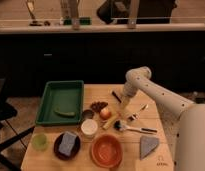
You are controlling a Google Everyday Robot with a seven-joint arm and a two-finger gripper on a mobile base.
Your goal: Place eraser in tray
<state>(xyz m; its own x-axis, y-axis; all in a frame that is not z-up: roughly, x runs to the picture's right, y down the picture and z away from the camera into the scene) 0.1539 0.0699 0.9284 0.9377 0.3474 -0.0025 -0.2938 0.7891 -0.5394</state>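
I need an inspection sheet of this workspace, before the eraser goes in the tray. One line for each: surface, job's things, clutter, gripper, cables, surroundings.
Surface: wooden table, crowded in the middle and at the front.
Job's things: eraser lies on the table, right of the tray, not in it; green tray at the left holds one small green thing.
Clutter: orange bowl, sponge on a dark plate, grey wedge, white cup, green cup, fruit, brush.
Gripper: gripper low over the table, just right of the eraser; contact cannot be told.
Cables: nothing seen.
Surroundings: dark cabinets behind the table.
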